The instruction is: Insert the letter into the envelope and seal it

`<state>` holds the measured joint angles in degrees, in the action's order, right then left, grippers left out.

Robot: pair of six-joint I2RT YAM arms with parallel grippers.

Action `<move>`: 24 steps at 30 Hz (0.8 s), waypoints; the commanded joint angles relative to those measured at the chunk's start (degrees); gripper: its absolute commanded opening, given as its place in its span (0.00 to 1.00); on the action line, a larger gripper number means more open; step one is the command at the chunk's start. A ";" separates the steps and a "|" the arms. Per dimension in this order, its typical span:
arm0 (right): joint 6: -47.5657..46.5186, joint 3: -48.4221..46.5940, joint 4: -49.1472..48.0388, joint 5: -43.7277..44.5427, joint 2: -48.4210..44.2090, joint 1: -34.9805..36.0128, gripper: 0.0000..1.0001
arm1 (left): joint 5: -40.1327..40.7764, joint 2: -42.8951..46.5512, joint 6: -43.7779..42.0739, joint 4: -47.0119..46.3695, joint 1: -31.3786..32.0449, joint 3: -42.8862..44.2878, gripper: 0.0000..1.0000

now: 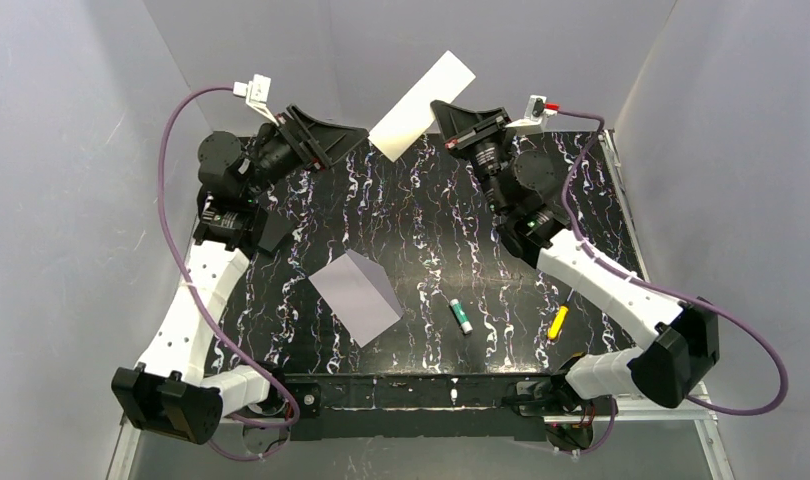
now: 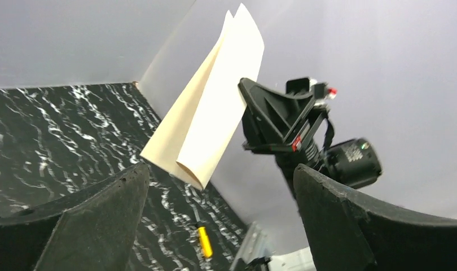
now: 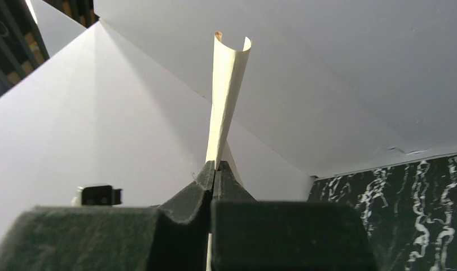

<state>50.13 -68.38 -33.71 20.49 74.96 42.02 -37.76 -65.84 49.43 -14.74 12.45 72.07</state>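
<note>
Your right gripper (image 3: pixel 215 168) clamps one edge of the folded letter (image 1: pixel 421 105), aloft at the far edge. It is likely light and floppy; hold near the fold. Your left gripper (image 1: pixel 356 138) is spread, empty. The envelope (image 1: pixel 356 297) lies toward the near edge.

Even soft light, near jaws blurred

Nothing legible shows in any view. A small red-and-white sticker (image 2: pixel 297 143) sits on the body of the right tool (image 2: pixel 244 84); it may carry print, but it is too small to read. The letter (image 2: pixel 215 107) shows only plain cream faces.
</note>
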 commanded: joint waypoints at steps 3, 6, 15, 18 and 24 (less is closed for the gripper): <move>12.45 -1.19 -11.44 1.85 2.27 0.08 0.01 | 3.84 -3.02 17.32 -11.07 1.48 -3.06 0.98; 13.62 -1.29 -15.12 1.16 3.36 0.04 0.01 | 3.84 -3.15 20.10 -11.85 1.90 -3.76 0.98; 19.64 -3.01 -19.11 -1.84 6.59 0.08 0.01 | 4.60 -5.89 33.31 -25.48 3.20 -5.86 0.98; 21.77 -3.40 -19.28 -1.79 7.59 0.07 0.01 | 4.02 -7.75 37.03 -30.41 4.60 -5.44 0.98; 24.13 -4.13 -21.02 -2.16 8.90 0.08 0.01 | 6.01 -7.44 36.92 -31.67 6.21 -6.98 0.83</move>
<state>71.85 -69.23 -50.17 18.74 83.70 42.02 -32.97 -74.72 84.55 -40.86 17.96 65.89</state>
